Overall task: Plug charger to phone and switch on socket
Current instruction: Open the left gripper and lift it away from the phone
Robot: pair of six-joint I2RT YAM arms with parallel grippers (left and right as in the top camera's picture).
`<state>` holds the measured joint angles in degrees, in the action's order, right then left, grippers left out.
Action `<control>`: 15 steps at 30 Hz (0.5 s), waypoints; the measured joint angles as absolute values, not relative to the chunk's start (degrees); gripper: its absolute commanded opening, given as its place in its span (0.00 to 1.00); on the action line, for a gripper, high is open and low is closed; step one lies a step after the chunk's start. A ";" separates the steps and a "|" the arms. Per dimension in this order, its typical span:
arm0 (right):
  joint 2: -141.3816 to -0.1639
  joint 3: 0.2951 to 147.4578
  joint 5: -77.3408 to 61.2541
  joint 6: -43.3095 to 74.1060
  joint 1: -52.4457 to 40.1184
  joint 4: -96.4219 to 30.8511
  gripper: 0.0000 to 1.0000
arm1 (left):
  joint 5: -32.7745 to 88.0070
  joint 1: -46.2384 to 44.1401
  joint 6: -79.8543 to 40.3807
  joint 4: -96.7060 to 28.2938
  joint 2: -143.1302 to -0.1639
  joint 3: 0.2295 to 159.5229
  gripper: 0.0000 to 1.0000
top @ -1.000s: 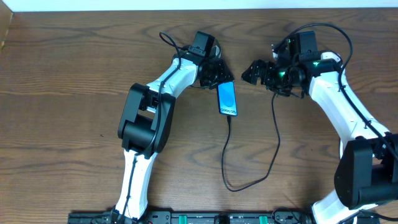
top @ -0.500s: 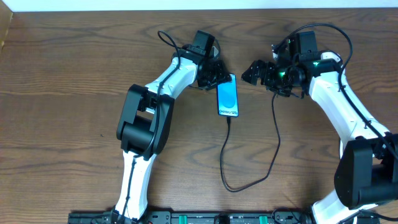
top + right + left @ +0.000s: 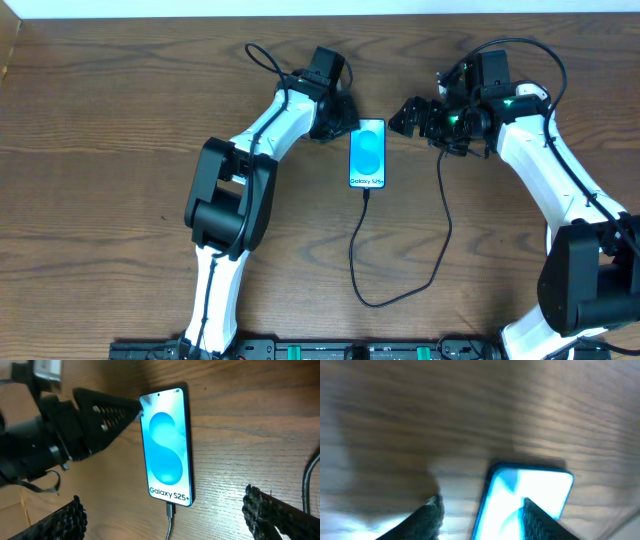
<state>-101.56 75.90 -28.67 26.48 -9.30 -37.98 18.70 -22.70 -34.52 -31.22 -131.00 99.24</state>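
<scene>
- My left gripper (image 3: 344, 118) has its jaws partly apart and grips nothing. In the blurred left wrist view, one finger (image 3: 433, 516) stands clear of the phone's edge and the other overlaps the screen.
- The phone (image 3: 368, 153) lies flat on the wooden table (image 3: 120, 120) with its screen up and lit blue. It sits just beside the left gripper's tips, between my two grippers.
- In the right wrist view, a left finger's tip sits at the phone's top corner. I cannot tell whether it touches.
- My right gripper (image 3: 412, 116) is spread wide and empty, with the phone near it on the table.
- The charger cable (image 3: 443, 240) has its plug tip (image 3: 170, 509) seated in the phone's bottom edge, the end away from the left gripper.
- From there the cable loops toward the arm bases, then runs back up to my right gripper, where I lose it under the wrist.
</scene>
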 measured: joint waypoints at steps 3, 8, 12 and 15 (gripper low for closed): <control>-101.56 75.90 -28.67 26.35 -9.30 -38.33 0.98 | 14.74 -22.39 -34.54 -31.33 -130.87 99.39 0.64; -101.56 75.90 -28.67 25.93 -9.30 -38.54 0.99 | 6.85 -19.55 -33.12 -31.48 -130.80 99.42 0.65; -101.56 75.90 -28.34 25.71 -9.30 -38.52 0.99 | 3.51 -15.31 -31.46 -32.36 -130.72 99.39 0.65; -101.56 75.90 -27.62 25.56 -9.30 -38.54 0.99 | 2.33 -11.99 -30.79 -33.43 -130.50 99.39 0.66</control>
